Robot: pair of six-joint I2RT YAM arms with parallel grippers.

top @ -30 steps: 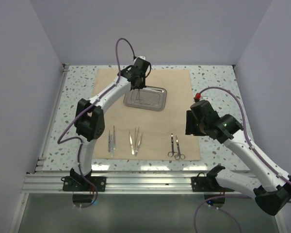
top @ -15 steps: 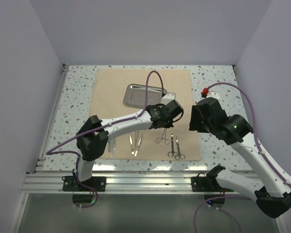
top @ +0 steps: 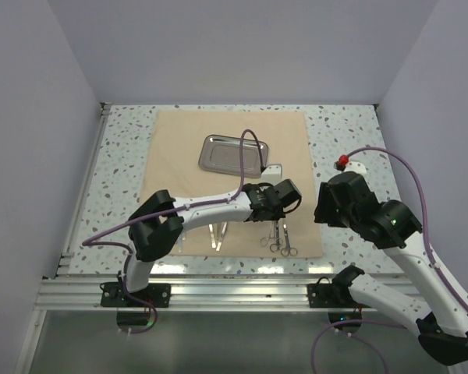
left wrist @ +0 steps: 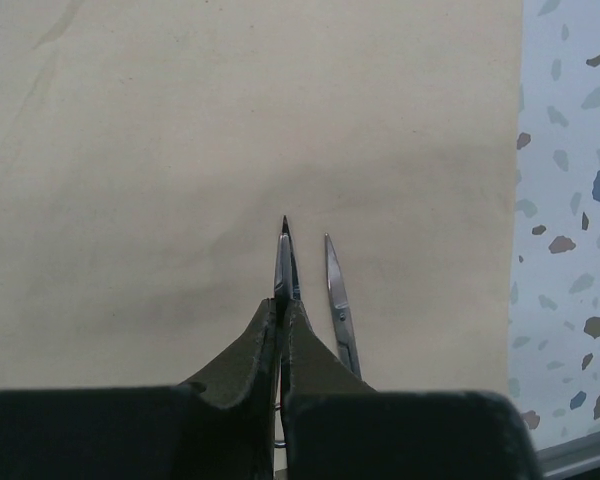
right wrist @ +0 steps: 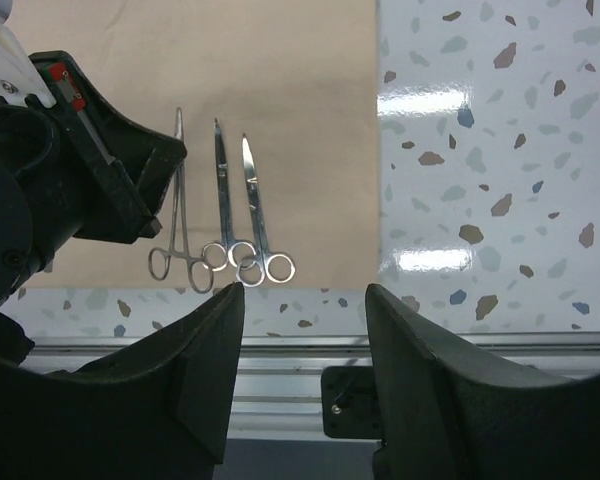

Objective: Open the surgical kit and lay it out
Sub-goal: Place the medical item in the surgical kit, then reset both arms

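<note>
Surgical kit (top: 232, 183): the beige cloth wrap (top: 179, 148) lies spread flat on the speckled counter (top: 351, 125). The steel tray (top: 214, 152) sits on the far half of the cloth. The tweezers (top: 216, 238) lie near the cloth's near edge, partly hidden under the left arm. Three ring-handled pairs of scissors lie side by side at the near right corner, tips pointing away from the arm bases.

Left claw (left wrist: 282, 305): closed, with its fingers pinched on the blades of the inner pair (right wrist: 177, 200), whose tip protrudes just beyond the fingertips. Whether this pair rests fully on the cloth cannot be told. The middle pair (right wrist: 220, 180) and the outer pair (right wrist: 252, 195) lie just beside it, clear of the claw, and their ring handles overlap.

Right claw (right wrist: 305, 292): open and holding nothing. It hovers over the near right edge of the cloth, with the scissors ahead of one finger.
</note>
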